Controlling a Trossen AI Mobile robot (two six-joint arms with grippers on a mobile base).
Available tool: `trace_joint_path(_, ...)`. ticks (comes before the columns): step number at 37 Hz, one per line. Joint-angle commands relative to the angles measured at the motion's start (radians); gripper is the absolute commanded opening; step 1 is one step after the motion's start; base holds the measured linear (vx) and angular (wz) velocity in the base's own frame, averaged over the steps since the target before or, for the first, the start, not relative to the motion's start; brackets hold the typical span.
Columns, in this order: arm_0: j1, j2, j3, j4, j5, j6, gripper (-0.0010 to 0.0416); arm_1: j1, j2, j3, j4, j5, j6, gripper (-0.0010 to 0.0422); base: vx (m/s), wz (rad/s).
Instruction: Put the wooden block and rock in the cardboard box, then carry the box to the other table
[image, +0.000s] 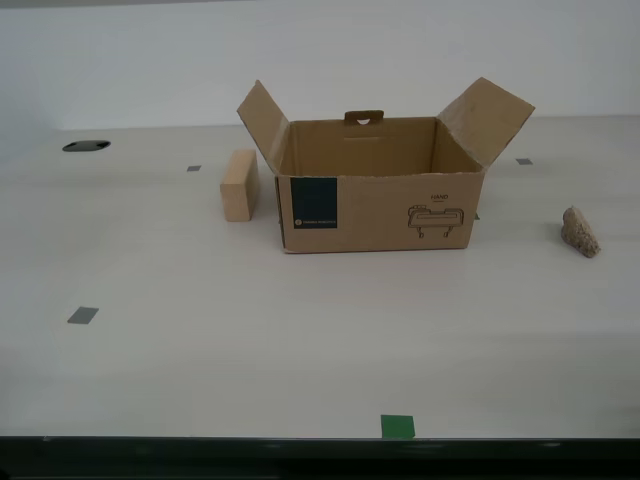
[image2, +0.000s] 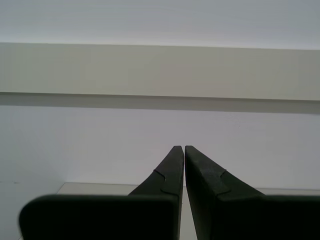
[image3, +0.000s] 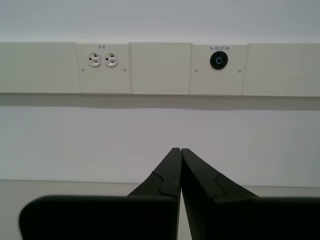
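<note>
Smooth pale table (image: 200, 350), white wall. Box (image: 380, 195) open; block (image: 239, 185) at its 9 o'clock, rock (image: 580, 232) at 3. My first gripper (image3: 180, 150), my second gripper (image2: 183, 147) closed, empty, facing wall.

The open cardboard box (image: 380, 195) stands between the upright wooden block (image: 239, 185) and the rock (image: 580, 232).

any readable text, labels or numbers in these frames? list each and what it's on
"G-8": above the twin wall outlet, first wrist view.
"G-55,57,59": above the round wall socket; small, so the digits are uncertain.
Cardboard box, dark blue label panel: one line of pale print, too small to read.
Small word above the box's line drawing: blurred, unreadable.
Wooden block and rock: no text.
Second wrist view: none.
</note>
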Motion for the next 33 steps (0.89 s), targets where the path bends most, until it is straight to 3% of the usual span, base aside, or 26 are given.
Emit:
trace_joint_path(1,0.001,0.0,0.001,0.002,0.0,0.0,0.0,0.0,0.0,0.001,0.006,0.003,-0.001,0.0,0.0,0.0)
trace_joint_path(33,0.001,0.0,0.001,0.002,0.0,0.0,0.0,0.0,0.0,0.001,0.006,0.003,-0.001,0.0,0.0,0.0)
